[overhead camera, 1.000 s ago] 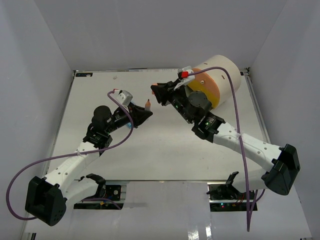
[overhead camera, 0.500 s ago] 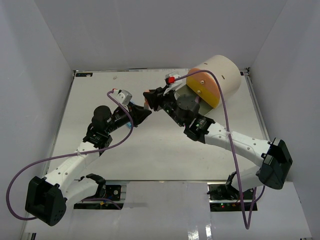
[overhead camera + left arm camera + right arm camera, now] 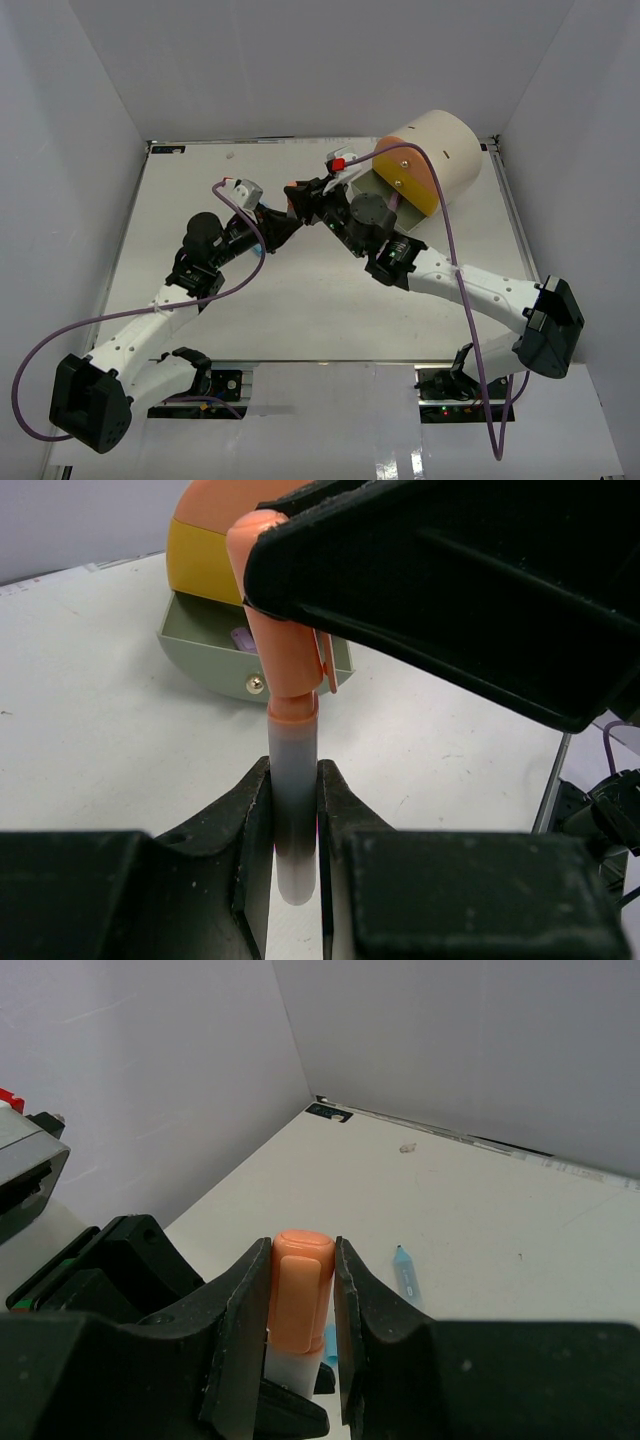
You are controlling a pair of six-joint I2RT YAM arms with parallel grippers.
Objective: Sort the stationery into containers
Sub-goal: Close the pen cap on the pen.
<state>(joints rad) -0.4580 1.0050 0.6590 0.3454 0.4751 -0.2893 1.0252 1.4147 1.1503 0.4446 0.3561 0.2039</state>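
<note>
A marker with a pale grey barrel [image 3: 293,780] and an orange cap [image 3: 300,1290] stands between both grippers above the middle of the table [image 3: 293,202]. My left gripper [image 3: 293,775] [image 3: 283,224] is shut on the barrel's lower end. From the opposite side, my right gripper [image 3: 302,1250] [image 3: 297,193] is shut on the cap. The containers are drawers in the face of a cream cylinder [image 3: 450,140] at the back right. Its grey-olive drawer [image 3: 205,640] is pulled open, with a small purple piece [image 3: 242,638] inside.
A light blue pen [image 3: 407,1272] and a small blue cap [image 3: 330,1343] lie on the table [image 3: 300,300] beneath the grippers. White walls close in the table on three sides. Purple cables [image 3: 470,260] trail from both wrists.
My right arm has moved slightly left and down to the upright marker, and its jaws now clamp the orange cap. The left arm has kept still, holding the marker.
</note>
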